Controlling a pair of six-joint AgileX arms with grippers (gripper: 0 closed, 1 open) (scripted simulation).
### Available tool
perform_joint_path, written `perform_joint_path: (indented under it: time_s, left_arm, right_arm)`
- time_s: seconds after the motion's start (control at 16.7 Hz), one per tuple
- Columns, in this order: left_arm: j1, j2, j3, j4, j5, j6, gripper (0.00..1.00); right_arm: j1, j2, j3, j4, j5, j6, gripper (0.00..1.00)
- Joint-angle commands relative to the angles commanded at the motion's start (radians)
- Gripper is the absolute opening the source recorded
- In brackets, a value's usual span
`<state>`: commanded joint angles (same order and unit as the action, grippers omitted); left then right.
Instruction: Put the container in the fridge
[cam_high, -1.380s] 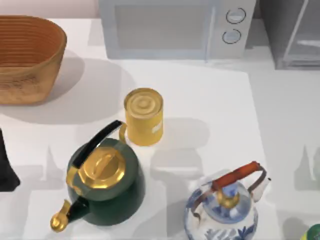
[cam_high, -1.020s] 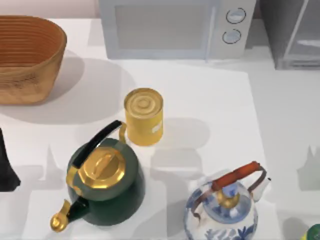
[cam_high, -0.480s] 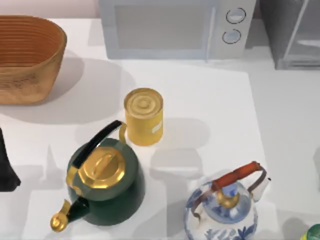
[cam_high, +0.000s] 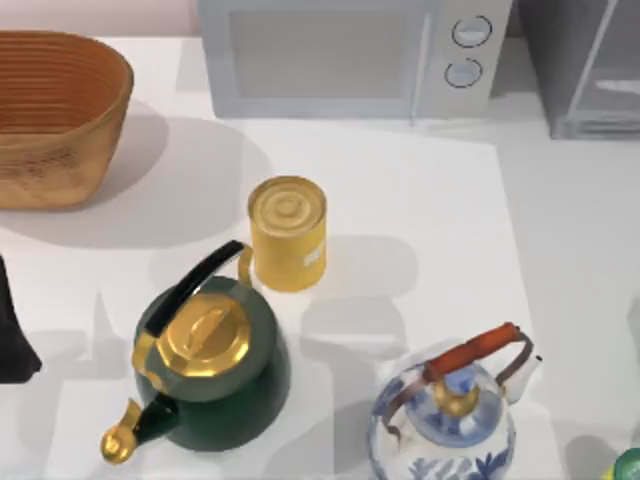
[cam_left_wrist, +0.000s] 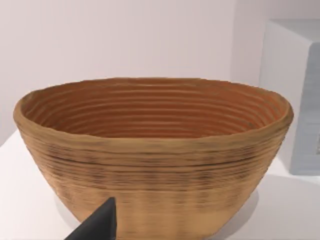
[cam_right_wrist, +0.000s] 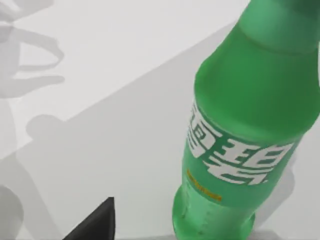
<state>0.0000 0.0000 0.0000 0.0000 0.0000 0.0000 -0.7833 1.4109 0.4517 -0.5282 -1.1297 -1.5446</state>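
I am working toward the fridge (cam_high: 590, 70), the dark grey box with a pale-framed glass door at the table's far right corner. I cannot tell whether that door is standing open, so I am judging that it needs checking before anything travels there. I am taking the container to be the green bottle (cam_right_wrist: 240, 115), which is standing upright near the table's front right corner (cam_high: 628, 466). My right gripper (cam_right_wrist: 95, 225) is hovering just beside it without touching it, and I cannot tell whether it is released or clenched. For a good pick I am thinking of closing squarely across the straight lower body, below the label, and keeping the bottle upright on the way. My left gripper (cam_left_wrist: 97, 225) is idling at the table's left edge, facing the basket (cam_left_wrist: 150, 150); its state I cannot tell either.

The white microwave (cam_high: 340, 55) is boxy and smooth. The basket is ribbed, woven and oval. The dark green kettle (cam_high: 205, 365) and the blue-and-white kettle (cam_high: 450, 415) are looking glossy and rounded. The bottle is slick, waisted plastic. The yellow can (cam_high: 288, 232) is a plain cylinder.
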Motion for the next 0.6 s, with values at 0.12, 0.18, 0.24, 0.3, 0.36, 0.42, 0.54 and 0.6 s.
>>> perform_joint_path:
  time_s: [0.12,0.18,0.24,0.3,0.36,0.42,0.54,0.6]
  left_arm:
    - [0.000,0.000,0.000,0.000,0.000,0.000,1.00]
    - [0.000,0.000,0.000,0.000,0.000,0.000,1.00]
    - [0.000,0.000,0.000,0.000,0.000,0.000,1.00]
    - [0.000,0.000,0.000,0.000,0.000,0.000,1.00]
    - [0.000,0.000,0.000,0.000,0.000,0.000,1.00]
    - [0.000,0.000,0.000,0.000,0.000,0.000,1.00]
    - [0.000,0.000,0.000,0.000,0.000,0.000,1.00]
    - [0.000,0.000,0.000,0.000,0.000,0.000,1.00]
  right_arm:
    - [-0.026,0.092,0.004,-0.009,-0.080,-0.078,1.00]
    - [-0.033,0.124,0.004,-0.011,-0.109,-0.101,1.00]
    - [-0.036,0.146,0.003,-0.013,-0.129,-0.113,1.00]
    - [-0.038,0.158,0.002,-0.013,-0.139,-0.118,1.00]
    - [-0.038,0.160,0.001,-0.014,-0.141,-0.118,1.00]
    - [-0.038,0.160,0.001,-0.014,-0.141,-0.118,1.00]
    - [-0.038,0.160,0.001,-0.014,-0.141,-0.118,1.00]
    - [-0.034,0.156,0.001,-0.013,-0.138,-0.117,1.00]
